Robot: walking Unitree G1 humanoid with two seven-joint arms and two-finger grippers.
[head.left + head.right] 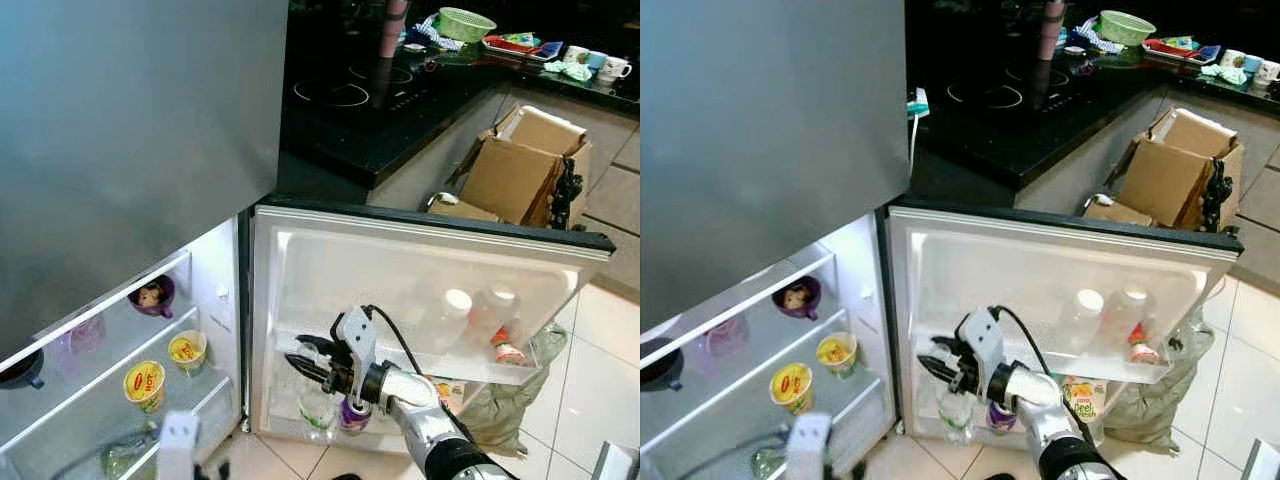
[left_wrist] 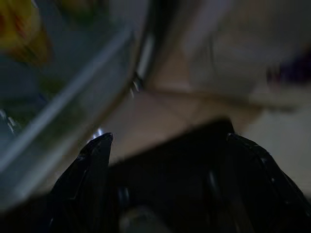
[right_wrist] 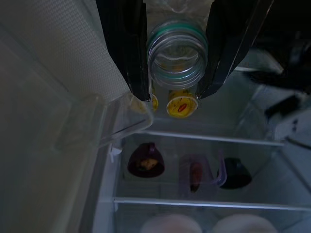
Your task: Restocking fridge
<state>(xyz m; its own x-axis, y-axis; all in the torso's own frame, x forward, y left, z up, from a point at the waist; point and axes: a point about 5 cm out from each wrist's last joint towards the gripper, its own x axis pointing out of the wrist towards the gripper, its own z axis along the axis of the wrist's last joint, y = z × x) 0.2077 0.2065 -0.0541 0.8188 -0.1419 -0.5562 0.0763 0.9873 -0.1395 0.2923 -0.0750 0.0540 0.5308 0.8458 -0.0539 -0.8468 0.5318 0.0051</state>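
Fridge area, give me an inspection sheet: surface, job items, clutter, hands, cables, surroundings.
Surface: open fridge door with a clear lower door bin.
Job's things: clear bottle between the right hand's fingers, held in front of the door; purple can beside it; two yellow noodle cups; purple mug.
Clutter: torn cardboard box; bag on the floor.
Hands: right hand at the bottle; left hand low by the fridge shelves.
Cables: black cable along the right wrist.
Surroundings: black cooktop, green basket, cups.
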